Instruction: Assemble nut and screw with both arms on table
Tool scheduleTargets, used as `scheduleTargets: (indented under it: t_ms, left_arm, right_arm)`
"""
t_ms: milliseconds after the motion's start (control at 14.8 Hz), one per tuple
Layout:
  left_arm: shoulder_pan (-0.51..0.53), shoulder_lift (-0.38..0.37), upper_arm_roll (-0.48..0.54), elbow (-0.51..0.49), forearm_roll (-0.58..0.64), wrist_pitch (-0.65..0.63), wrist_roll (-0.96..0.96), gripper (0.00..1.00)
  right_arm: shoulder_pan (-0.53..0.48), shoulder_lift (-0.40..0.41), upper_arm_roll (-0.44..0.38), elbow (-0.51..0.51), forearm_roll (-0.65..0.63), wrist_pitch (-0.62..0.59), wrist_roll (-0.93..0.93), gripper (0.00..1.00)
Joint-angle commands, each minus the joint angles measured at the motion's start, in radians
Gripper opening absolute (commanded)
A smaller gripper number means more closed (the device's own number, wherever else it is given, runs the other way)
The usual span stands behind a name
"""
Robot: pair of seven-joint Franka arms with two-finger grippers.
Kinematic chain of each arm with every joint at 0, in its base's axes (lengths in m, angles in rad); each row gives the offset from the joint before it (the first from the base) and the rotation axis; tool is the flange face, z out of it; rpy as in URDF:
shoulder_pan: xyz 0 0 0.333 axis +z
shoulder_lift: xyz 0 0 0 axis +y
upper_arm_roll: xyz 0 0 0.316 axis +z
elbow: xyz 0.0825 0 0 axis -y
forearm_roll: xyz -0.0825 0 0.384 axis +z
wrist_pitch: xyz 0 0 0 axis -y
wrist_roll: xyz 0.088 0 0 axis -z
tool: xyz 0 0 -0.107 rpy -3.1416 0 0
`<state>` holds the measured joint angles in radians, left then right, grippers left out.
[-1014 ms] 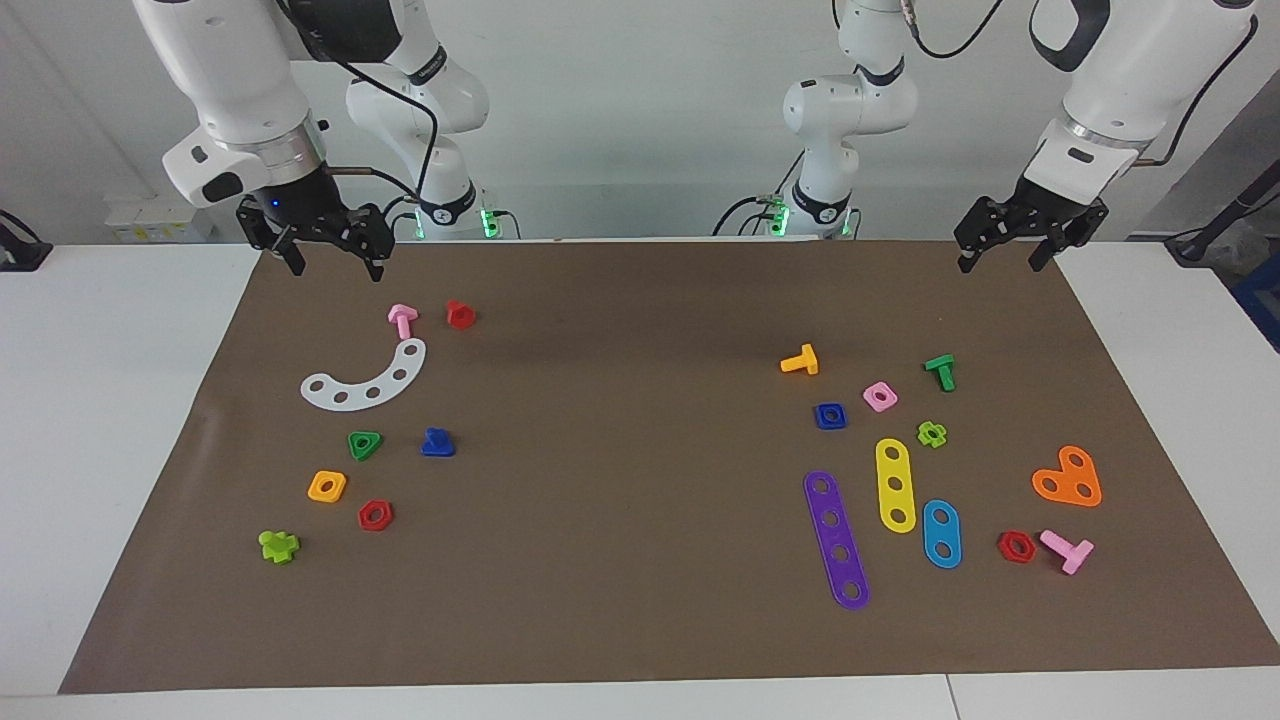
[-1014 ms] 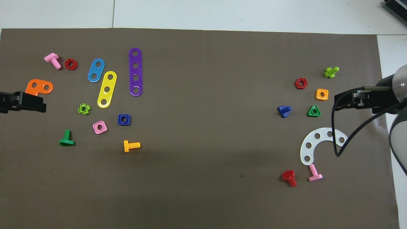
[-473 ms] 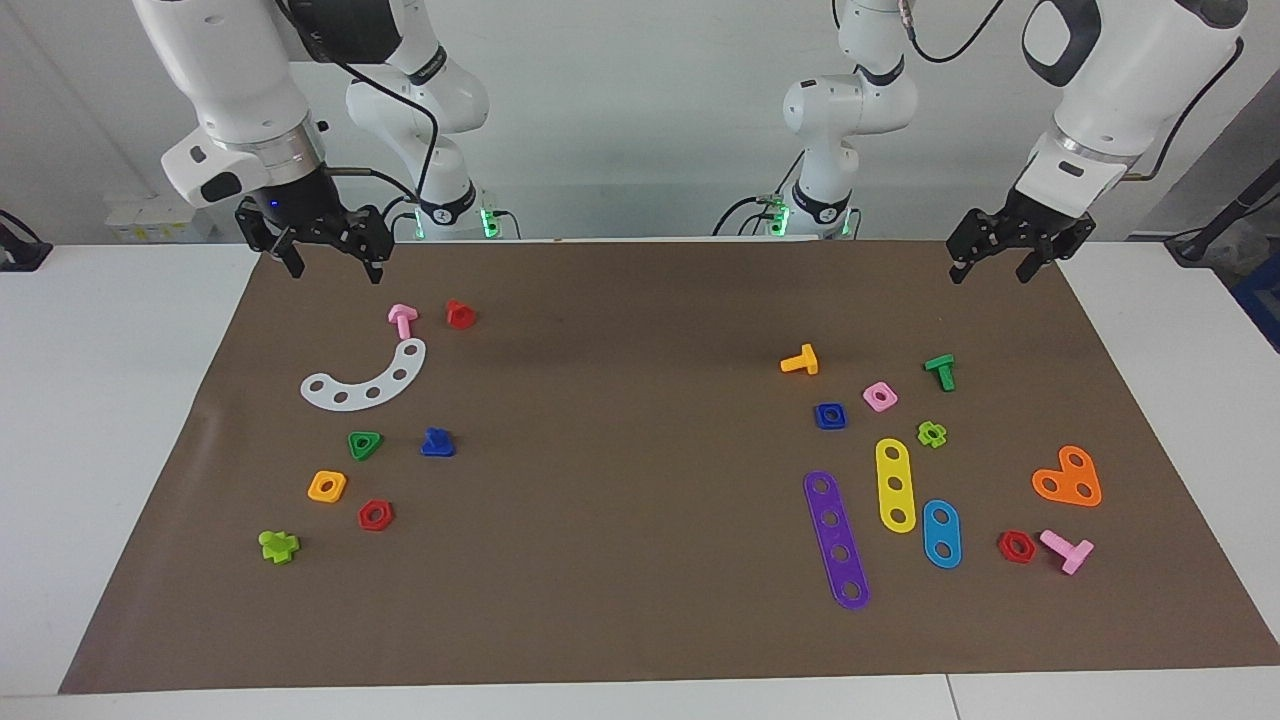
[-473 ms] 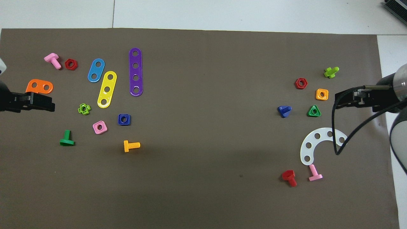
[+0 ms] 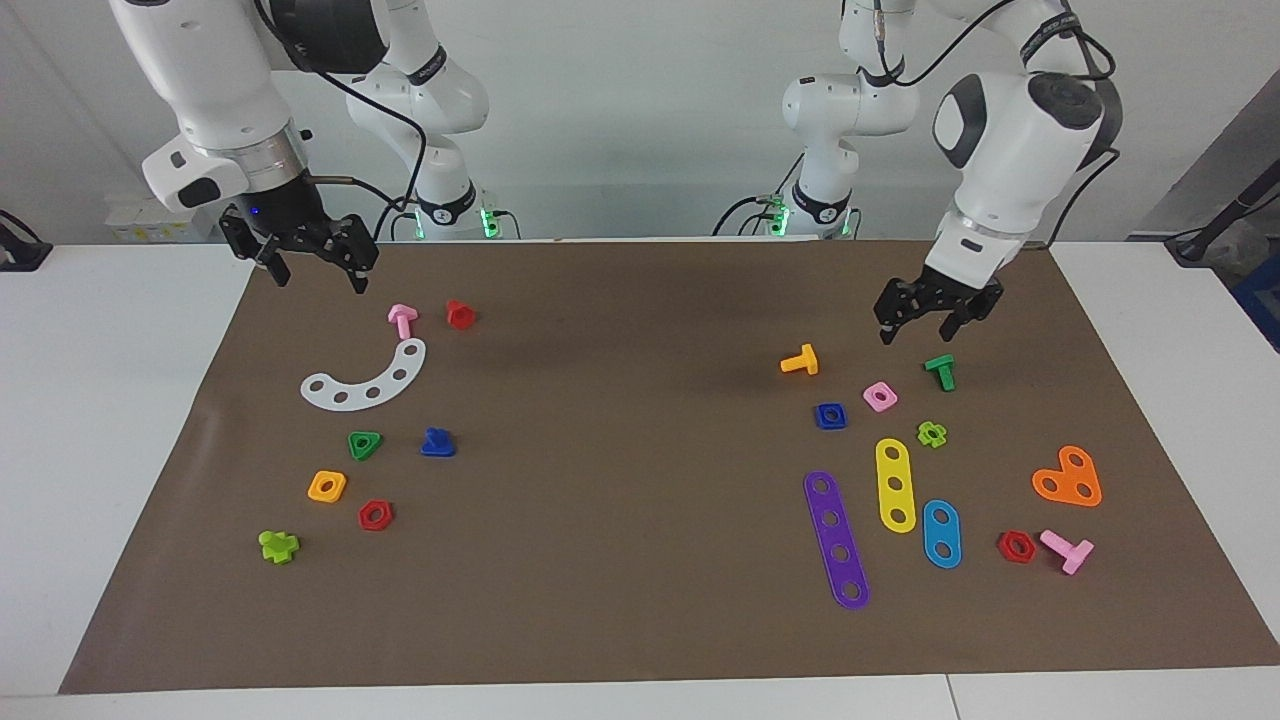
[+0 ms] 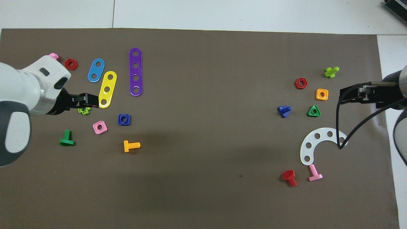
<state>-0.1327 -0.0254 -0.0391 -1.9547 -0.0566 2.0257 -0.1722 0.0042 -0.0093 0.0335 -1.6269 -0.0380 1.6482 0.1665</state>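
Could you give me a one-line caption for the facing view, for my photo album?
Left gripper hovers above a lime-green nut near the blue nut; right gripper waits.

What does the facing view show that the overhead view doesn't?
Facing only: the arms' bases and the orange plate, which the left arm covers from overhead. Overhead only: a dark object at that view's top corner. Both: the blue nut, the blue screw, and the brown mat.
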Motion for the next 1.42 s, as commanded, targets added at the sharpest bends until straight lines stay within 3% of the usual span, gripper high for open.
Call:
scheduleTargets:
  t_ms: [0, 405, 946, 1351]
  left_arm:
    - [-0.025, 0.028, 0.015, -0.070, -0.011, 0.132, -0.018, 0.92]
    - [-0.054, 0.080, 0.015, -0.228, -0.009, 0.382, -0.009, 0.87]
    - [-0.090, 0.182, 0.018, -0.233, 0.003, 0.436, 0.008, 0.81]
    - [-0.091, 0.234, 0.018, -0.233, 0.004, 0.470, 0.088, 0.77]
  right_arm:
    - [-0.007, -0.041, 0.005, -0.132, 0.021, 0.135, -0.038, 1.00]
    - [0.016, 0.106, 0.013, -0.212, 0.021, 0.378, -0.051, 0.97]
    - [0.062, 0.245, 0.013, -0.382, 0.020, 0.726, -0.061, 0.92]
    - [0.062, 0.250, 0.013, -0.485, 0.020, 0.831, -0.094, 0.81]
